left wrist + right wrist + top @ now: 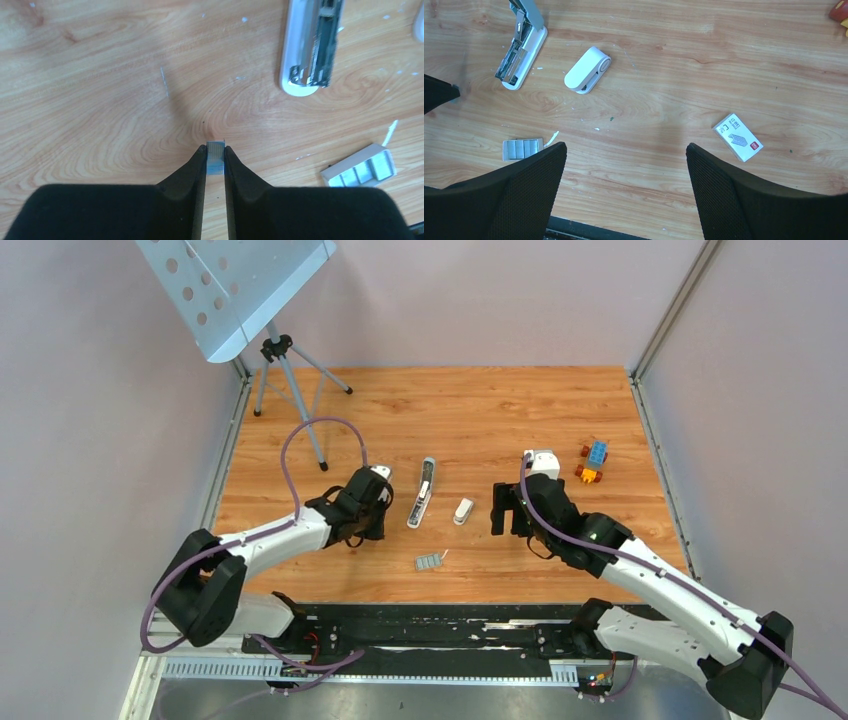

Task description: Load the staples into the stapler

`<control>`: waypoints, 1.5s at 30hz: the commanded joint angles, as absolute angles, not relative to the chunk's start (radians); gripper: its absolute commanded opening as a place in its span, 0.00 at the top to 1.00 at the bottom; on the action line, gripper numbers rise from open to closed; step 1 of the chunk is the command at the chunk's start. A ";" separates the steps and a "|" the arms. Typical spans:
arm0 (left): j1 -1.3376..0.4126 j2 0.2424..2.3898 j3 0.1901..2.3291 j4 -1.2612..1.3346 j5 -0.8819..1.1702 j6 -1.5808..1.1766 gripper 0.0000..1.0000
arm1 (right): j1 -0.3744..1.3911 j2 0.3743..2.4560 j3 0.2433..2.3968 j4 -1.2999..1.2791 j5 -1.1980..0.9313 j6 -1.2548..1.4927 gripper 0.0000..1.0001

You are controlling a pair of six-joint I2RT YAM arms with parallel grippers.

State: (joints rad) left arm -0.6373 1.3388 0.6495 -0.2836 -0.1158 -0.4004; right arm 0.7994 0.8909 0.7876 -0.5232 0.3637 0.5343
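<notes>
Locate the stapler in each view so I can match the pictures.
Top external: the stapler lies open mid-table, between the two arms.
Left wrist: the stapler is upper right, cut by the top edge.
Right wrist: the stapler is upper left.
Shared landmark: the staple block lying on the table near it.

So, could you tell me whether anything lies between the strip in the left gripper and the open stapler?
Nothing visible does. The left gripper is shut on a small staple strip, and only bare tabletop separates it from the open stapler. The staple block lies off to the side, clear of that path.
</notes>
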 commanded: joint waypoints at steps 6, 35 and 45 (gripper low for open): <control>-0.670 1.312 0.781 -0.281 -0.102 -0.396 0.82 | 0.791 0.907 0.780 -0.530 0.408 0.532 0.07; -0.758 1.593 1.005 -0.271 -0.109 -0.387 0.82 | 0.792 0.912 0.764 -0.525 0.457 0.510 0.00; -0.758 1.606 0.986 -0.249 -0.122 -0.367 0.82 | 0.792 0.913 0.762 -0.526 0.453 0.513 0.00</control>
State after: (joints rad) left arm -0.7506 1.5845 0.9821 -0.2695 -0.1020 -0.3878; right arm 0.7994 0.9173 0.7746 -0.5167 0.4316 0.5224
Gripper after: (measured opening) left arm 0.190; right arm 0.999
